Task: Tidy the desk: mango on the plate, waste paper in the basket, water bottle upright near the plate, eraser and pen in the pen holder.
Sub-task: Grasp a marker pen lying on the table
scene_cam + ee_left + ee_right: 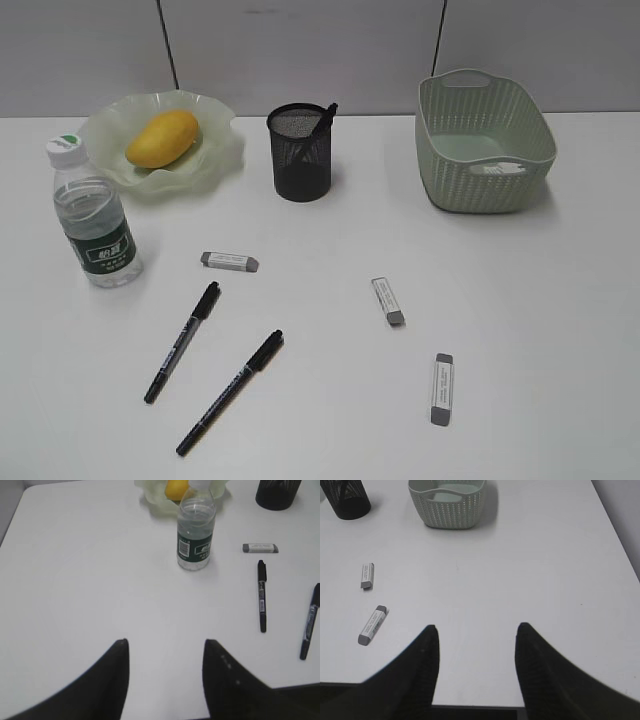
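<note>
While both hands sit back at the near edge holding nothing, the step in hand looks like clearing erasers and pens into the pen holder.
left hand (pixel 165 652): jaws apart, empty, hovering over bare surface (pixel 90 580) at the near edge; nothing between the fingers.
right hand (pixel 476 637): jaws apart in view, empty, though I can't tell whether that gap is settled; also at the near edge.
near eraser (pixel 441 388): closest to the right hand, lying flat and lengthwise; best first pick, judged. Turn the jaws across its short sides and come straight down.
middle eraser (pixel 388 301): just beyond, apart from the first, also right-side work.
two loose pens (pixel 183 340): lying flat and slanted, side by side but not touching, left-side work. Grip mid-barrel so each tips cleanly when lifted.
third eraser (pixel 229 262): beyond the pen tips, clear of them.
water bottle (pixel 93 212): already upright, near the plate; keep the left arm clear of it, it could topple.
pen holder (pixel 300 152): far centre, one pen already inside, leaning right; drop items from directly above the mouth, small opening.
mango (pixel 162 138): on the plate (pixel 215 165), done.
basket (pixel 484 142): far right; nothing seems to lie inside, the white patch is just the handle opening.
</note>
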Available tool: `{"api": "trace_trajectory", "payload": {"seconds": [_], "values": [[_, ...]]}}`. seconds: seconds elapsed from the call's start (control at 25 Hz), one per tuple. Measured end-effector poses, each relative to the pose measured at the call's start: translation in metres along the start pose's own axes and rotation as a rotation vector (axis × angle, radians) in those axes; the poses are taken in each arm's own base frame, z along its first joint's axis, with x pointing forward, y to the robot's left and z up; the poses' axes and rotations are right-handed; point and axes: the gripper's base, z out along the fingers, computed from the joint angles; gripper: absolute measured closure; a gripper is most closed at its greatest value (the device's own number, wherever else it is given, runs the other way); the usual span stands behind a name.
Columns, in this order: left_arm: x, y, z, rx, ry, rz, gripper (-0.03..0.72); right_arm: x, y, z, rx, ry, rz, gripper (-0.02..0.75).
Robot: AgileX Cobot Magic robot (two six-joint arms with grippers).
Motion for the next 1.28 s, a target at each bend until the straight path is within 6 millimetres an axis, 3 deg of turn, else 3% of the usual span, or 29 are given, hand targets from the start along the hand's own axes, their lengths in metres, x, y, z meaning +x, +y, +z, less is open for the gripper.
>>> {"api": "trace_trajectory", "payload": {"seconds": [0.12,0.28,0.44,0.72,0.8,0.96,1.12,1.28], "values": [[-0.005,0.0,0.004,0.001,0.065,0.0,0.297,0.0,0.0,0.0,0.002,0.0,0.001,0.342],[-0.023,0.0,0.007,0.003,0.199,0.001,0.195,0.0,0.0,0.0,0.002,0.0,0.001,0.342],[-0.045,0.001,0.027,-0.001,0.359,-0.024,0.145,0.0,0.0,0.0,0.002,-0.001,0.001,0.343],[-0.075,-0.005,0.081,0.052,0.61,-0.08,0.139,0.0,0.0,0.0,0.002,-0.002,0.001,0.343],[-0.074,-0.003,0.108,0.031,0.729,-0.066,0.139,0.0,0.0,0.0,0.002,-0.002,0.001,0.343],[-0.068,-0.005,0.14,0.033,0.88,-0.056,0.139,0.0,0.0,0.0,0.002,-0.002,0.001,0.343],[-0.067,-0.023,0.158,0.077,0.958,-0.017,0.139,0.0,0.0,0.0,0.002,-0.002,0.001,0.343],[-0.073,-0.055,0.165,0.128,0.973,0.053,0.139,0.0,0.0,0.0,0.002,-0.003,0.001,0.344]]}}
